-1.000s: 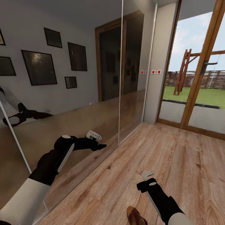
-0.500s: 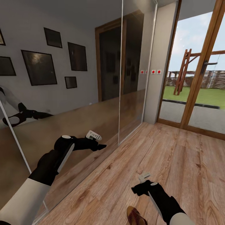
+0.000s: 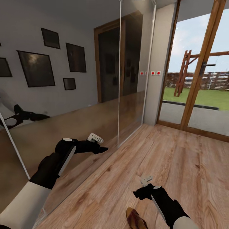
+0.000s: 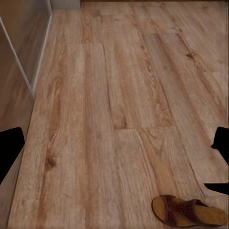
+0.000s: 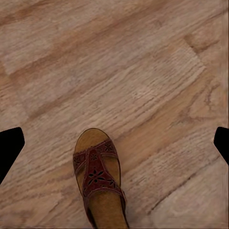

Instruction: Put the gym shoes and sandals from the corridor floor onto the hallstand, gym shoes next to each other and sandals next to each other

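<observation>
Floor [image 3: 178,165]: warm brown wood-grain planks, darker knots and streaks. Sandal [image 5: 98,181]: dark reddish-brown straps with cut-out flower pattern, tan footbed. Arms: black, white upper sleeves. Wall: pale grey; picture frames [image 3: 36,68] black, dark inside. Door frame [image 3: 203,63]: orange-brown wood. Lawn outside green, sky pale blue.
</observation>
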Available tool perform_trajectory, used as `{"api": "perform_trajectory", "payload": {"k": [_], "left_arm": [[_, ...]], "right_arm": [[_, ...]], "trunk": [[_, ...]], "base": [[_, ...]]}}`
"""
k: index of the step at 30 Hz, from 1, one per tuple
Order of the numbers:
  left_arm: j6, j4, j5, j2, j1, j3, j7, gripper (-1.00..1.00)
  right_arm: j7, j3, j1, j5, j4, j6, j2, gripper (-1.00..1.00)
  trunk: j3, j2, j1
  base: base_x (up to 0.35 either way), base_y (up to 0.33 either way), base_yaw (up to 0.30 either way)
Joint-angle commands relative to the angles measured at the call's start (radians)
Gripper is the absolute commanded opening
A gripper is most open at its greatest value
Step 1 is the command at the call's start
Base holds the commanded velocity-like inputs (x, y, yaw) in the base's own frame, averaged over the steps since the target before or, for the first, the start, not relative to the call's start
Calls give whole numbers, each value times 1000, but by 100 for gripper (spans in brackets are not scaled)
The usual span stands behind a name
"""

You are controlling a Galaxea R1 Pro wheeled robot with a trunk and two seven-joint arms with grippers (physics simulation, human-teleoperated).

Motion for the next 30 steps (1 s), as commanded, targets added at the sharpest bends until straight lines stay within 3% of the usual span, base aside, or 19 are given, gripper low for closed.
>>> {"api": "perform_trajectory", "payload": {"k": [1,7,30], "left_arm": [[8,-1,5,1,-1,-1,2,100],[7,-1,5,2,-1,0,2,100],[7,0,5,2,2,0,2,100]], "right_arm": [[6,0,0,11,-1,4,0,100],[2,0,-1,11,-2,4,0,100],[0,0,0,11,-1,4,0,100]], "trunk": [[-1,-1,-1],[-1,-1,-1],[-1,-1,-1]], "base": [[-161,-137,-253],[-51,-44,-168],[0,0,-11]]}}
